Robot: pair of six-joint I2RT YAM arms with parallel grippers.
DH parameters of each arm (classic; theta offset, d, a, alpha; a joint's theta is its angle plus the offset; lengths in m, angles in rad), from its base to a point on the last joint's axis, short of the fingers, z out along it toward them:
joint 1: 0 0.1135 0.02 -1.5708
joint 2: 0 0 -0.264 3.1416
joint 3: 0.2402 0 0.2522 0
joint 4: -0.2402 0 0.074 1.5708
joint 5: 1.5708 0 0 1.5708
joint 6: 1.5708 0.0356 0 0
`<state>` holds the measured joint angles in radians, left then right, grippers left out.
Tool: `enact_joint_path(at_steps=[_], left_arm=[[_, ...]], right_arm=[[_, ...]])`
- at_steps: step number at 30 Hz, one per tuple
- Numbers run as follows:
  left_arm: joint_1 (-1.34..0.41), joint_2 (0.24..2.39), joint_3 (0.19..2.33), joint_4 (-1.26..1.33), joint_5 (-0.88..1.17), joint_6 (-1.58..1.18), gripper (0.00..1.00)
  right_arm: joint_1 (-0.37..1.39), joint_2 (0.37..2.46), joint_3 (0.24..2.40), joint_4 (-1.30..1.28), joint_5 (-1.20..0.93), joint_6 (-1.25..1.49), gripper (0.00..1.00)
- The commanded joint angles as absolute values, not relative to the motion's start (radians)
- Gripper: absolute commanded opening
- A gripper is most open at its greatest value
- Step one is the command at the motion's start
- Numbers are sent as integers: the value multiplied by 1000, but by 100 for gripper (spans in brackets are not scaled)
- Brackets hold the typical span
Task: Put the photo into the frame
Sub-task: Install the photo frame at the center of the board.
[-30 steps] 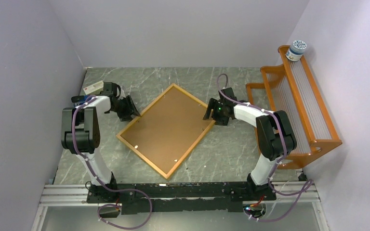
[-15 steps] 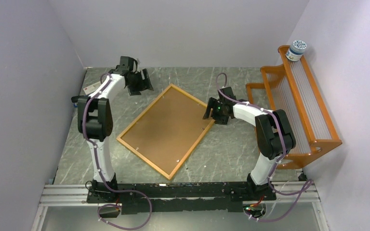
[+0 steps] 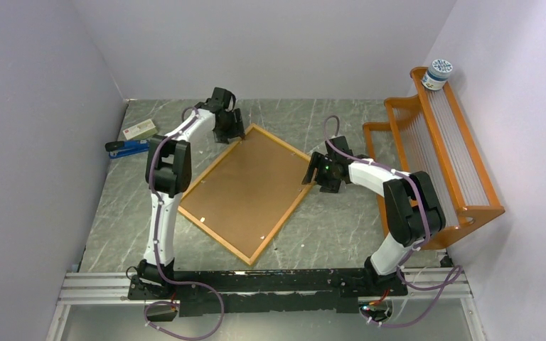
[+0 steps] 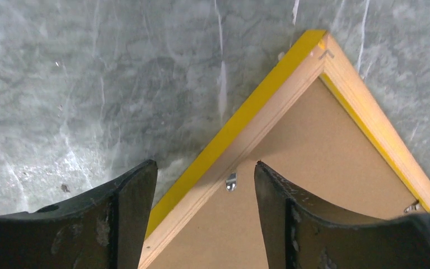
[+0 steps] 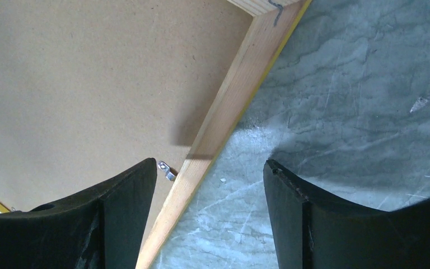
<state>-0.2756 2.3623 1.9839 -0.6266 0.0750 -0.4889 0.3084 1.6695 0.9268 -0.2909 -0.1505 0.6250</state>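
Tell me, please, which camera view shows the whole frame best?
The top external view. There the frame lies back side up with three corners visible. The left wrist view shows only one corner of it, close up; the right wrist view shows mostly part of one edge and the corner at its end.

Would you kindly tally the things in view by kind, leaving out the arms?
Yellow-edged wooden picture frame: 1
Brown hardboard backing panel: 1
Orange wooden slatted rack: 1
White blue-labelled tub: 1
Blue stapler: 1
Small white box: 1
Total: 6
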Motion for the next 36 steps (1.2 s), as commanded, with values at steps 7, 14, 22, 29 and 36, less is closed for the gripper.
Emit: enact_joint_path(at_steps=[7,14,22,29,36], left_arm=[[-295,2424,2081,-677,-46,-486,60],[-310,2410,2047,-665,-14,-414,56],[-314,2402,2015,-644,84,-285,47],[-314,2425,2033,-709,189,-131,28],[-314,2436,2061,-819,254,-18,35]], right_arm=[[308,1644,904,-329,-146,640,72],[310,1653,908,-336,-147,633,72],[309,1663,904,-329,-142,634,72],[308,1685,925,-319,-143,623,72],[304,1732,983,-298,-155,611,72]])
